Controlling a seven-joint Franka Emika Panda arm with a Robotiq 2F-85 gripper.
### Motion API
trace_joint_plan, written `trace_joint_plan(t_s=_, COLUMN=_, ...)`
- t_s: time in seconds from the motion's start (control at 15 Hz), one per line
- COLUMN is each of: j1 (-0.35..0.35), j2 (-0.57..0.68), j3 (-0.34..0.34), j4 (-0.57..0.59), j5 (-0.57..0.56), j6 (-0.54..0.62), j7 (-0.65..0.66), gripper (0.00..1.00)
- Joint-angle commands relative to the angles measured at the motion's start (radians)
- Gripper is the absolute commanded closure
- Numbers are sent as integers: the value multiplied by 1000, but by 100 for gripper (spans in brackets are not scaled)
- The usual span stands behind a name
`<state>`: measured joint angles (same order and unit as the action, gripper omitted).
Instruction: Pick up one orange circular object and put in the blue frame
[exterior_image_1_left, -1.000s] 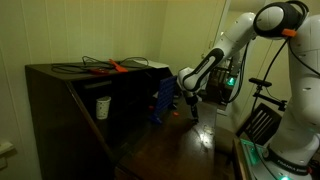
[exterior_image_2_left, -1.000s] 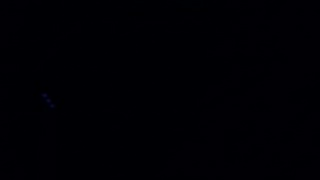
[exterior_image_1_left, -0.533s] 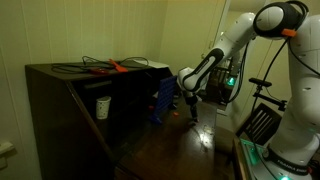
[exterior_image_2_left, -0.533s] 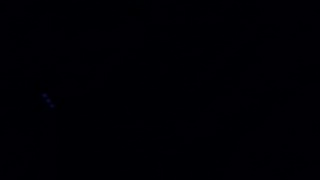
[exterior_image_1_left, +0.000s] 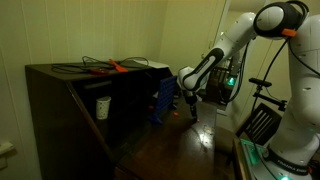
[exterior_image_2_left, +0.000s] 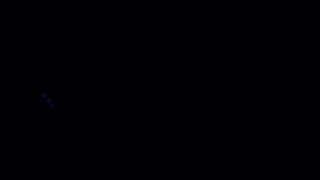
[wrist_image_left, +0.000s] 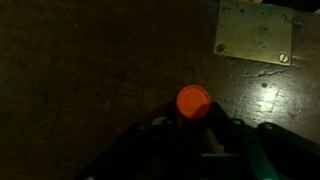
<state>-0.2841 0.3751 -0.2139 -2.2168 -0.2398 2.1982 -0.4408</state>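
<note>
Wrist view — one disc (wrist_image_left: 193, 101) (orange), one claw (wrist_image_left: 196, 122)

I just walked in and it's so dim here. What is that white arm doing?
A white robot arm holds its gripper low over a dark wooden surface, right beside an upright blue frame. The wrist view shows a small orange disc at the gripper's fingertips. Whether it is gripped or just lying there is too dark to tell.

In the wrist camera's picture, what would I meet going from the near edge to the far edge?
gripper → orange disc → metal plate
</note>
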Motion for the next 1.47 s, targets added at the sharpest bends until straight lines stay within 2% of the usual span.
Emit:
trace_joint_plan(t_s=0.0, j1=-7, j2=-2, j3=7, j4=-10, j5=-14, j6=6, j7=-7, gripper=38)
trace_joint_plan(t_s=0.07, j1=-7, j2=-1, j3=7, j4=-10, j5=-15, j6=5, j7=-7, gripper=36)
trace_joint_plan(t_s=0.33, j1=-5, j2=1, j3=10, j4=-13, j5=-19, j6=-4, j7=-9, gripper=8)
trace_joint_plan(t_s=0.4, j1=-5, j2=2, j3=11, j4=-13, j5=-19, j6=-5, j7=-10, gripper=52)
trace_joint_plan(t_s=0.47, j1=-5, j2=4, j3=10, j4=-13, j5=-20, j6=-6, j7=-10, gripper=46)
trace_joint_plan(t_s=0.53, j1=-5, j2=4, j3=10, j4=-13, j5=-21, j6=-8, j7=-10, gripper=46)
trace_joint_plan(t_s=1.0, j1=-2, j2=0, j3=7, j4=-9, j5=-29, j6=-27, j7=-7, gripper=94)
trace_joint_plan(t_s=1.27, j1=-4, j2=3, j3=7, j4=-9, j5=-30, j6=-28, j7=-6, gripper=100)
trace_joint_plan(t_s=1.33, j1=-4, j2=1, j3=6, j4=-10, j5=-30, j6=-30, j7=-5, gripper=79)
trace_joint_plan(t_s=1.4, j1=-4, j2=-1, j3=6, j4=-10, j5=-29, j6=-29, j7=-3, gripper=74)
